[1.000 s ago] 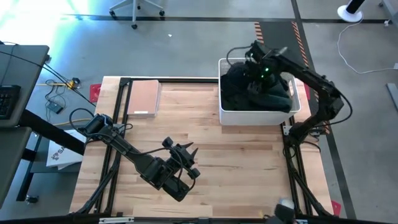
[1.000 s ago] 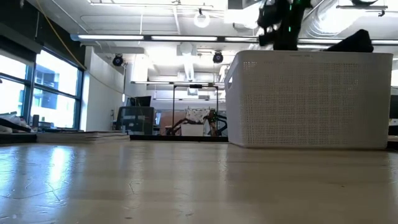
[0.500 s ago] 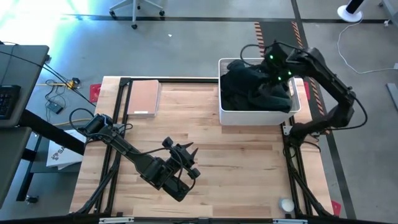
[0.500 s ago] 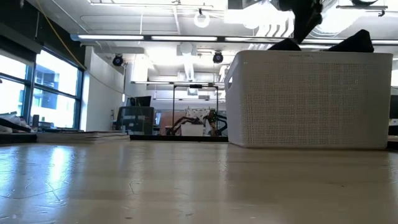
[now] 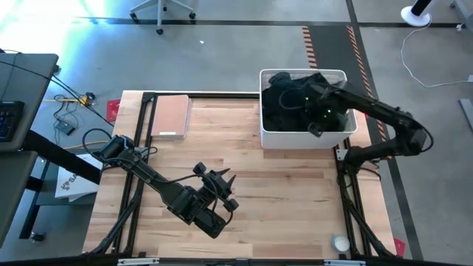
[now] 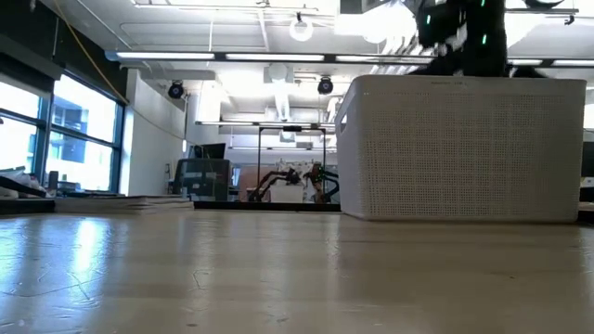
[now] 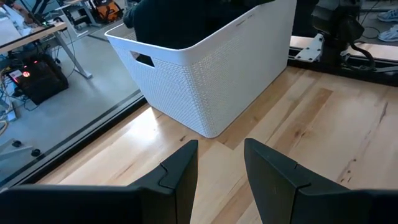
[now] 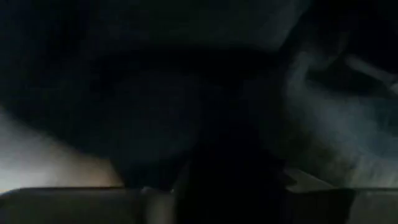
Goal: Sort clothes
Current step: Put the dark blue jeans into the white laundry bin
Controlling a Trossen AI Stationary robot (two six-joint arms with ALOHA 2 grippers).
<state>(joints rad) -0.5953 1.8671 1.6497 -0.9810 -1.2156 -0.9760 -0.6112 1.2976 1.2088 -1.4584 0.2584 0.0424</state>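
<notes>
A heap of dark clothes (image 5: 284,103) lies in the white lattice basket (image 5: 303,138) at the table's far right; it also shows in the left wrist view (image 7: 180,18). My right gripper (image 5: 322,117) reaches down into the basket among the dark fabric (image 8: 155,93), and its wrist stands above the rim in the low view (image 6: 459,42). My left gripper (image 5: 229,191) is open and empty over the bare wood near the table's front; its fingers (image 7: 180,171) point toward the basket (image 7: 211,87). No bright or pale garment shows.
A flat tan board (image 5: 171,116) lies at the table's far left. A small white round object (image 5: 340,242) sits at the front right corner. Bare wood lies between my left gripper and the basket. Black frame rails run along both sides of the table.
My right gripper has swung from the basket's far left side toward the table's right, then come toward the near edge and down into the heap of clothes. A dark peak of cloth that stood above the basket's rim in the low view no longer shows.
</notes>
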